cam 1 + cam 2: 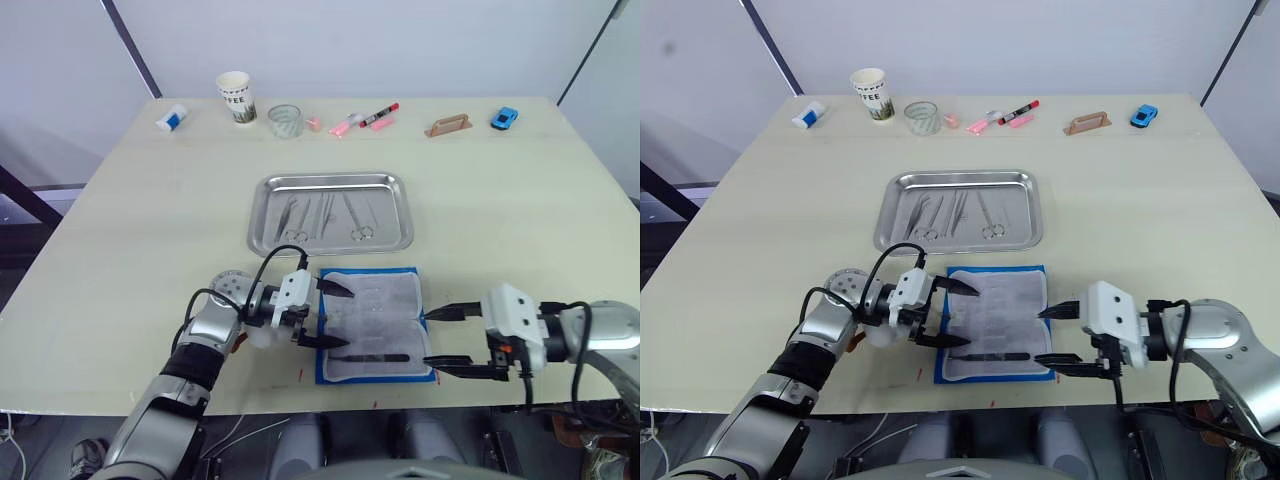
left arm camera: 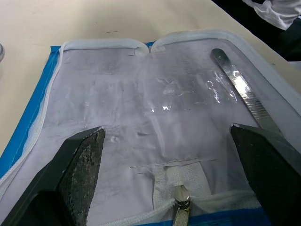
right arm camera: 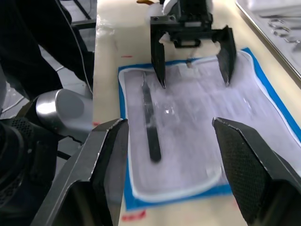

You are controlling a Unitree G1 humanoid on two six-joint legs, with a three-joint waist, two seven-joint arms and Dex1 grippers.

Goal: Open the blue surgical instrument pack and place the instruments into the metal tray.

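The blue surgical instrument pack (image 1: 375, 322) lies opened flat near the table's front edge, pale lining up. One dark slim instrument (image 1: 372, 357) rests along its near side, also seen in the wrist views (image 3: 150, 123) (image 2: 242, 89). My left gripper (image 1: 334, 315) is open, its fingertips over the pack's left edge. My right gripper (image 1: 447, 337) is open at the pack's right edge, holding nothing. The metal tray (image 1: 331, 183) sits just beyond the pack and holds several silver instruments (image 1: 325, 212).
Along the far edge stand a paper cup (image 1: 236, 96), a glass (image 1: 285, 120), pink and red markers (image 1: 364, 119), a small white bottle (image 1: 171, 119), a brown block (image 1: 449, 124) and a blue toy car (image 1: 505, 118).
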